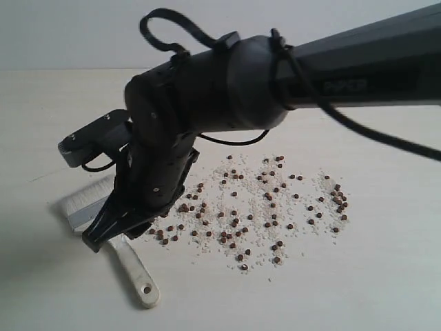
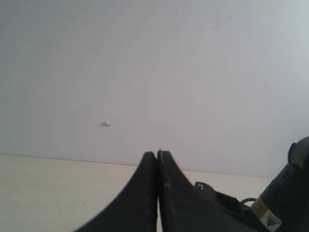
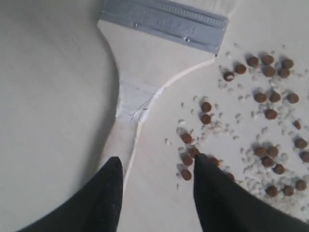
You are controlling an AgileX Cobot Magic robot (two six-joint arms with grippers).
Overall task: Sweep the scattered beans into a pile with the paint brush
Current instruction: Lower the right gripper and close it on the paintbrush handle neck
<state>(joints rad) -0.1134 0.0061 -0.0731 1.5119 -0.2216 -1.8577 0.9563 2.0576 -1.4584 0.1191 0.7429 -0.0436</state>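
The paint brush (image 1: 134, 265) lies flat on the table at the left, its holed handle end nearest the camera and its silver ferrule (image 3: 164, 21) and whitish bristles (image 1: 83, 196) farther back. My right gripper (image 1: 110, 234) hangs open just above the handle (image 3: 126, 140); one finger sits at the handle's outer side, the other over the beans' edge. The beans (image 1: 262, 207), dark reddish-brown with tiny whitish grains, are scattered to the right of the brush; in the right wrist view the beans (image 3: 270, 101) lie beside the handle. My left gripper (image 2: 158, 153) is shut and empty, facing a wall.
The pale table (image 1: 358, 289) runs back to a plain light wall (image 2: 154, 63). The right arm's dark body (image 1: 227, 89) and its cable span the upper part of the exterior view. The left gripper does not show in the exterior view.
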